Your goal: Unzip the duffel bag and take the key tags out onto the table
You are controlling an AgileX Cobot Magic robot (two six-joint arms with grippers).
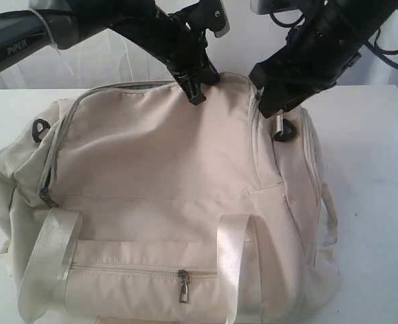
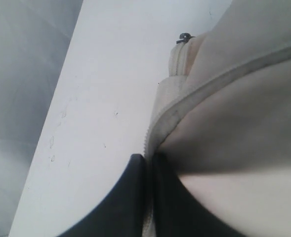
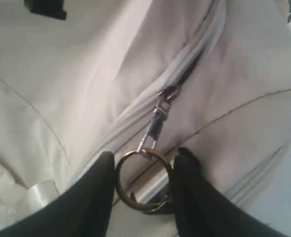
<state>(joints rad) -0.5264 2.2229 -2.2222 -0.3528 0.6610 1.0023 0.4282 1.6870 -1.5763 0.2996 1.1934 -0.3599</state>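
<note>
The cream duffel bag point(image 1: 165, 196) lies on the white table point(image 1: 367, 169), filling the near half of the exterior view. My left gripper point(image 1: 195, 94) is at the bag's top rear edge. In its wrist view the left gripper point(image 2: 149, 160) is shut on the zip tape point(image 2: 152, 129). My right gripper point(image 1: 269, 108) is at the bag's right end. There the right gripper point(image 3: 144, 163) is closed around a metal ring point(image 3: 132, 204) that hangs from a silver zip pull point(image 3: 157, 121). A short dark gap shows in the zip beyond the slider. The key tags are hidden.
A second main zip pull point(image 1: 46, 197) sits at the bag's left side, and the front pocket pull point(image 1: 183, 289) hangs near the bottom. Pale webbing straps point(image 1: 50, 256) cross the front. Bare table point(image 2: 101, 98) lies behind the bag and to its right.
</note>
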